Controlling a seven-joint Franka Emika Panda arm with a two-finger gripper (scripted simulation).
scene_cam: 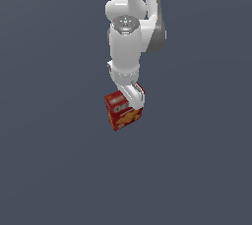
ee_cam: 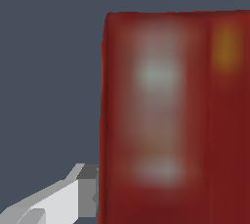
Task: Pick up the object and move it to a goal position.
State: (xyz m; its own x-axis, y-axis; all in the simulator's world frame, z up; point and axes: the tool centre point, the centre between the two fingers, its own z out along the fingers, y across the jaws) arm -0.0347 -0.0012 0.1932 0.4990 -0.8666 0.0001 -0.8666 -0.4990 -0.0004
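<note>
The red cracker box point(scene_cam: 121, 115), with white lettering and orange crackers on its front, sits slightly tilted under the white arm in the exterior view. My gripper point(scene_cam: 134, 102) comes down from above onto the box's top. One white finger point(scene_cam: 136, 98) lies across its upper front. In the wrist view the box point(ee_cam: 171, 115) fills most of the picture, blurred. One grey finger point(ee_cam: 86, 190) presses against its side. The other finger is out of view. The gripper looks shut on the box.
A plain dark grey-blue surface point(scene_cam: 49, 160) surrounds the box on all sides. The arm's white links point(scene_cam: 127, 42) rise above the box to the top of the exterior view. No other object or marker shows.
</note>
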